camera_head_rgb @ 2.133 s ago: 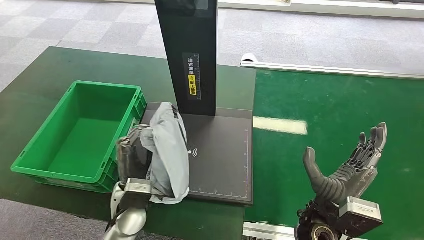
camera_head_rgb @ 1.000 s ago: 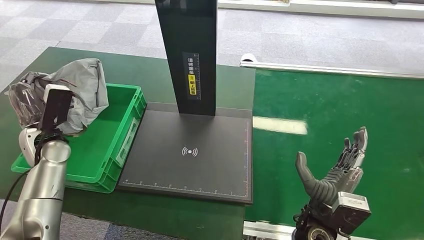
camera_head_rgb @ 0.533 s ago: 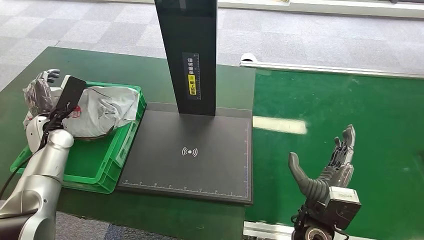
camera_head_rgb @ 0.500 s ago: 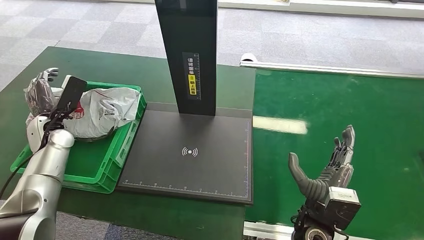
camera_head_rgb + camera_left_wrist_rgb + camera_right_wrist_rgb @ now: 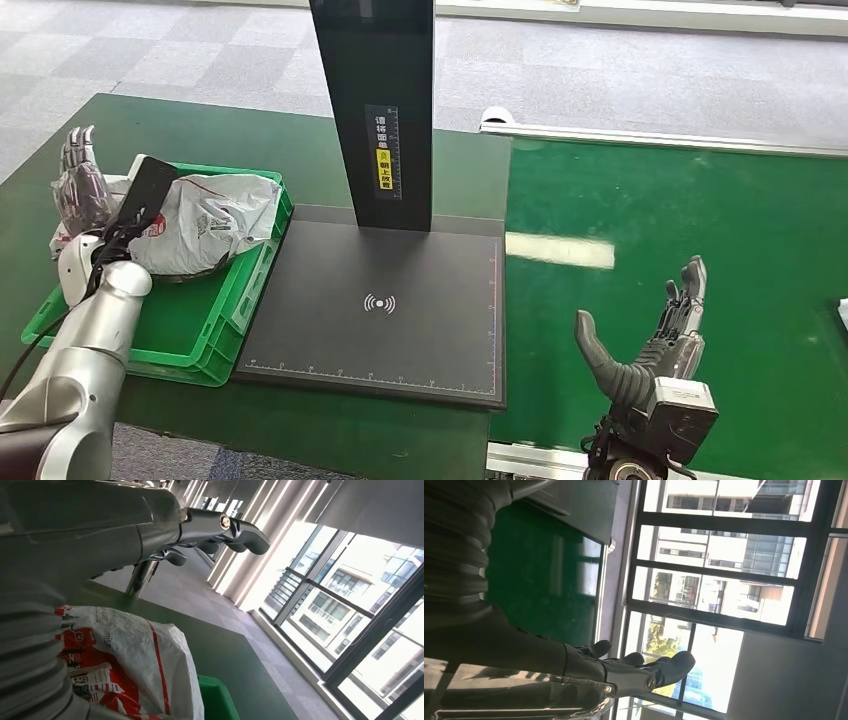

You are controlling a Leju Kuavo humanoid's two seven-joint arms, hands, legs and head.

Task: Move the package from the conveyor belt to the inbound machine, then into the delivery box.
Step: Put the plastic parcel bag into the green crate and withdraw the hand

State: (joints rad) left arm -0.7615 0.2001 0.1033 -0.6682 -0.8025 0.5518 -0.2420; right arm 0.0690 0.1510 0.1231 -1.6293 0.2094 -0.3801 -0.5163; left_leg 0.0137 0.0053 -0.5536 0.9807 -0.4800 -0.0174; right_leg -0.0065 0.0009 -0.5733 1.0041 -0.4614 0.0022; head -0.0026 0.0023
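Observation:
The package (image 5: 205, 232), a crumpled grey-white bag with red print, lies in the green delivery box (image 5: 235, 300) against its far right corner. In the left wrist view the package (image 5: 125, 665) shows just below the hand. My left hand (image 5: 80, 185) is raised over the box's far left rim, fingers spread and holding nothing, a little apart from the package. My left hand (image 5: 200, 527) has its fingers extended in the wrist view. My right hand (image 5: 655, 345) hovers open over the green conveyor belt (image 5: 700, 220), thumb apart from the fingers (image 5: 644, 672). The inbound machine's black pad (image 5: 400, 320) is bare.
The machine's tall black post (image 5: 378, 110) rises behind the pad, between the box and the belt. A dark green table (image 5: 250, 130) carries the box and the machine. A silver belt rail (image 5: 660, 142) runs along the far side. Grey carpet floor lies beyond.
My left hand carried the package from the pad over to the box, let it go there, and has now opened and lifted clear. My right hand has sunk slightly.

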